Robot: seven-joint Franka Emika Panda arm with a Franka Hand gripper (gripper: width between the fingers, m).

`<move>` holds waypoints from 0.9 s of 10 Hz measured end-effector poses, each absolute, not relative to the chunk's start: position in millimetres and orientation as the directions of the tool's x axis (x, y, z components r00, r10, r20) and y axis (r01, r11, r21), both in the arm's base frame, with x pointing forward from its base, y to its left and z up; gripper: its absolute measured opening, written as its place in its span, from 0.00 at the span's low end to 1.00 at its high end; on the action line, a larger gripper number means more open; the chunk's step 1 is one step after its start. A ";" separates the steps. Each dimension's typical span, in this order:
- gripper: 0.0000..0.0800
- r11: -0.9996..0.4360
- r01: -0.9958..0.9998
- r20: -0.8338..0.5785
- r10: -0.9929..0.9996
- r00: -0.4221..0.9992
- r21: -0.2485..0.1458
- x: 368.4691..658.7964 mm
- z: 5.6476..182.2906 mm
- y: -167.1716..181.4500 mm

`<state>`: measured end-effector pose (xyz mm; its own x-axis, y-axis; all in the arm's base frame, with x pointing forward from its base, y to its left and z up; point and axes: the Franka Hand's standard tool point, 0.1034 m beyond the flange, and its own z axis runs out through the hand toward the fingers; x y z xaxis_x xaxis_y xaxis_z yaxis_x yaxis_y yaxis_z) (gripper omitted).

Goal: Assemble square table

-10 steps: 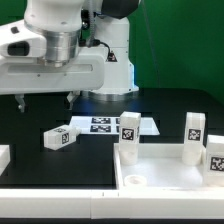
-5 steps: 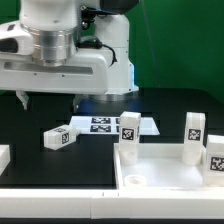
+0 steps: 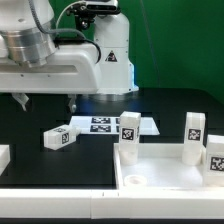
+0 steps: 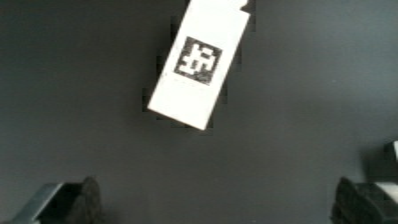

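The gripper (image 3: 46, 100) is hanging above the black worktop (image 3: 30, 135) with its two fingers (image 3: 21, 100) spread well apart and nothing between them. Almost under it a loose leg (image 3: 60, 137) is lying on its side, tag showing, just beside the marker board (image 3: 100, 125). In the wrist view that leg (image 4: 199, 66) is sitting slanted and roughly centred across the gap between the fingertips (image 4: 64, 203), but further out ahead of them. The top (image 3: 165, 175) is resting at the near edge toward the exterior view's right, rim up, with three legs standing at it: one (image 3: 128, 137) at its corner nearest the marker board, one (image 3: 194, 136) further toward the exterior view's right, and one (image 3: 215, 156) partly cut off by the frame edge. Whether those are screwed home I cannot tell from here. A further white part (image 3: 4, 157) is poking in at the exterior view's left edge. My guess is the lying leg is the one wanted next, and that is where trouble is waiting: coming straight down, a finger could be landing on the leg instead of beside it, or nudging it so it rolls or skids toward the marker board. Because the leg is lying askew to the fingers, closing without turning the wrist could be pinching it across a corner and letting it twist or pop out on the lift.
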<state>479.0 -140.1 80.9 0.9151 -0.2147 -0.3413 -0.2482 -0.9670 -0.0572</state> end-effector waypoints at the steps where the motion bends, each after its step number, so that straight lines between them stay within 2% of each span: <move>1: 0.81 -0.967 -0.249 -0.346 -0.215 0.913 -0.058 478.2 80.8 -140.1; 2: 0.81 -0.961 -0.269 -0.372 -0.226 0.900 -0.067 474.9 79.7 -138.6; 3: 0.81 -0.938 -0.332 -0.408 -0.268 0.873 -0.095 471.7 76.3 -140.5; 5: 0.81 -0.868 -0.481 -0.584 -0.328 0.742 -0.123 465.4 68.8 -136.9; 6: 0.81 -0.860 -0.497 -0.692 -0.289 0.661 -0.116 466.0 66.6 -140.8; 7: 0.81 -0.862 -0.494 -0.737 -0.261 0.624 -0.113 471.2 62.6 -143.4; 9: 0.81 -0.857 -0.503 -0.825 -0.203 0.527 -0.110 462.7 61.1 -142.1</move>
